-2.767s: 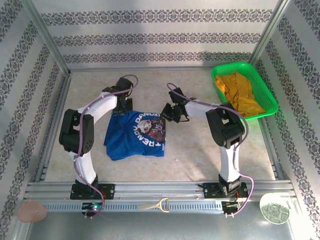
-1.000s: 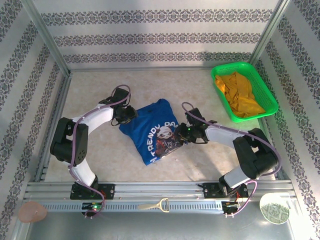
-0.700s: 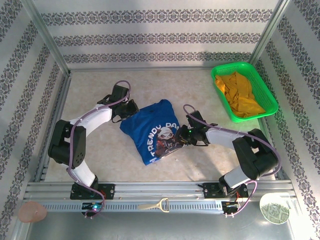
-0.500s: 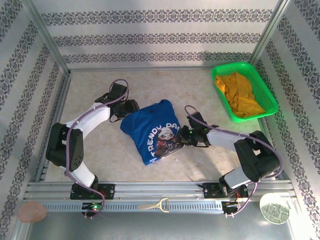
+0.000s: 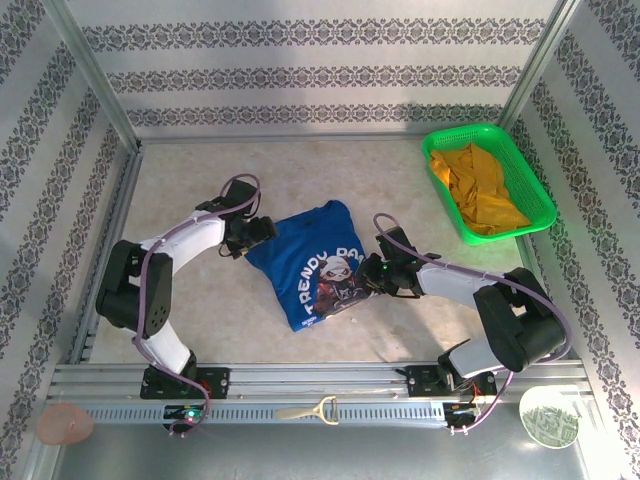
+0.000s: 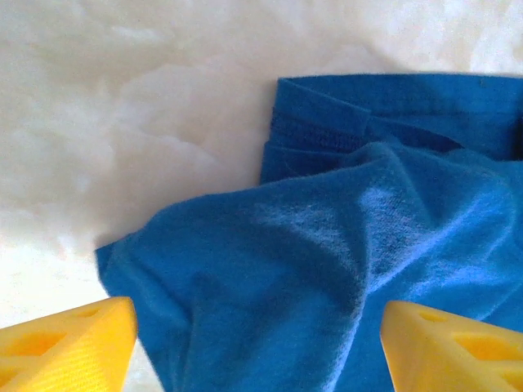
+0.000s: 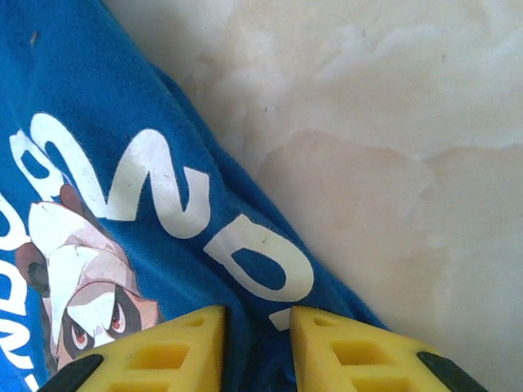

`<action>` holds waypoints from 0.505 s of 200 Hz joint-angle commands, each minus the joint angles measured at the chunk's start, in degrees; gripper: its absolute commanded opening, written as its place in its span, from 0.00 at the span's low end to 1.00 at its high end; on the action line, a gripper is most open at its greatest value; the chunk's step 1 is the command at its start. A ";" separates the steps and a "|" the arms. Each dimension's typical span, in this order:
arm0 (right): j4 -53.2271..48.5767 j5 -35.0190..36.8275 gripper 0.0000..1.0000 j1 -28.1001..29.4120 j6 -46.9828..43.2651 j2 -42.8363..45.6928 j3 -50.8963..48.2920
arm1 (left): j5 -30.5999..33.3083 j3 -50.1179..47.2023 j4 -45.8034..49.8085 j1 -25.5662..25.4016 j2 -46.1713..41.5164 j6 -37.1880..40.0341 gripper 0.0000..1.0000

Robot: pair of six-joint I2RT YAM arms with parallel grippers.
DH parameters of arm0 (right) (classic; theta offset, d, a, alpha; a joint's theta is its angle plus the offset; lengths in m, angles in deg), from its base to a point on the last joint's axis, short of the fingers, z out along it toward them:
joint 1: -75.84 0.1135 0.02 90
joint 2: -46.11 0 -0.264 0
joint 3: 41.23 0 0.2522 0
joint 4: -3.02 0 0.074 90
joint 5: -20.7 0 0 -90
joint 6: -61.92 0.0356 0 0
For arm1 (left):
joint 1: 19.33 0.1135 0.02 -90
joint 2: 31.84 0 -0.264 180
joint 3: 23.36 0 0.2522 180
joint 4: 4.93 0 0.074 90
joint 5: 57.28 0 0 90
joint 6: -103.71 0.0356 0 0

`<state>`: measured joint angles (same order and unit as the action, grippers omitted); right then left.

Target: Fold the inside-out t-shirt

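Setting: pale marbled table (image 5: 420, 190) inside a booth whose walls (image 5: 300, 75) are papered in grey patterned stripes, with a metal rail (image 5: 320, 380) along the near edge. Item 1: inside-out t-shirt (image 5: 305, 255), royal blue, lying rumpled at mid-table between the two arms, its white lettering and a cartoon animal face turned upward. Item 2: left gripper (image 5: 258, 229), at the shirt's left edge; jaws spread wide, with yellow fingers (image 6: 69, 343) on either side of a plain-blue fold and a stitched hem. The cloth lies loose between them, nothing grasped. Item 3: right gripper (image 5: 373, 279), low at the shirt's right edge just beside the print; jaws drawn close, with a strip of blue cloth in the narrow gap, apparently pinched, though the contact sits at the very bottom of the wrist view. Item 4: green basket (image 5: 462, 129), far right corner, well apart from the shirt, holding a mustard-yellow garment (image 5: 485, 195); bare table lies between. Item 5: front ledge, bearing a cream-handled tool (image 5: 310, 410), a pink object (image 5: 65, 424) and a round pale disc (image 5: 548, 416).
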<state>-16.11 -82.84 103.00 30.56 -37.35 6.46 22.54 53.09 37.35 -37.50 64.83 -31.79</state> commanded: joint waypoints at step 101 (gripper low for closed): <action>-3.59 3.77 0.29 0.26 2.75 0.36 -3.14 | -1.48 5.94 -3.95 -2.75 0.57 0.97 0.00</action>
<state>-15.35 -82.42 103.00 31.82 -37.00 5.74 22.00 55.76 34.07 -39.64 68.94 -31.81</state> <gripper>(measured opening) 0.296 0.051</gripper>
